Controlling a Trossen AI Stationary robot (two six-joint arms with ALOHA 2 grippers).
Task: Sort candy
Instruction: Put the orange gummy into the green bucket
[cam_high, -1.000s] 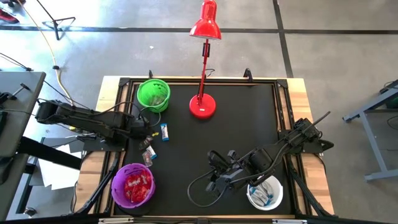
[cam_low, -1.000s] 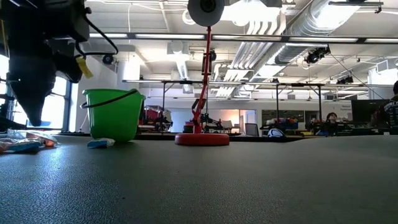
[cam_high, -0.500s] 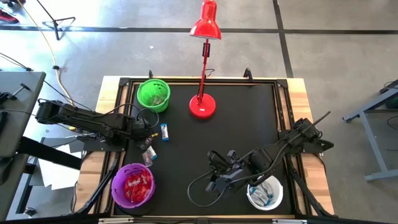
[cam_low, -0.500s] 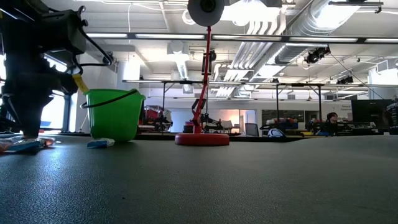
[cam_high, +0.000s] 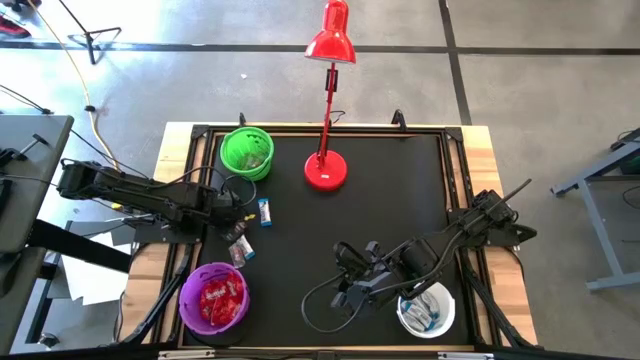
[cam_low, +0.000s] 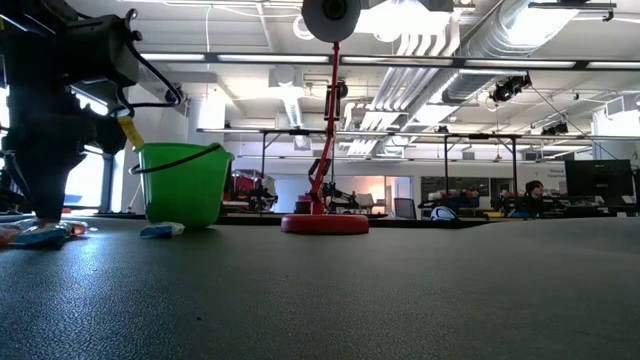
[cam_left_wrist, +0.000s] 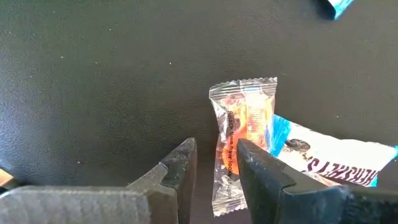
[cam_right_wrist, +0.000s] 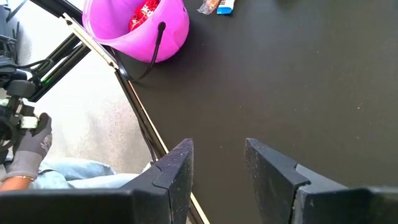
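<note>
My left gripper (cam_left_wrist: 216, 163) is down at the table's left side (cam_low: 45, 212), narrowly open. A candy (cam_left_wrist: 244, 134) in a clear wrapper with an orange-red sweet lies flat on the mat. One long edge of it is in the gap between the fingers, and one finger (cam_left_wrist: 258, 168) overlaps it. A blue-and-white candy (cam_left_wrist: 326, 160) lies against it; another (cam_high: 265, 210) lies apart. The loose candies (cam_high: 239, 240) lie between the green bowl (cam_high: 247, 152) and the purple bowl (cam_high: 214, 297). My right gripper (cam_right_wrist: 219, 163) waits open over the near middle (cam_high: 345, 290). My left gripper comes at the clear-wrapped candy from above, pointing down, its fingers set along the candy's lower end (cam_left_wrist: 224, 186). The candy lies flat on the mat. Whether a finger touches the wrapper, I cannot tell.
The purple bowl (cam_right_wrist: 143, 25) holds red candies; the white bowl (cam_high: 427, 310) at the near right holds blue-and-white ones. A red desk lamp stands on its base (cam_high: 325, 170) at the far middle. A person's gloved hand (cam_right_wrist: 28, 149) shows beyond the table's edge.
My left gripper has come down onto the table among the loose candies, then kept still for the last half second. The candies by my left gripper have shifted a little; the bowls have not moved.
</note>
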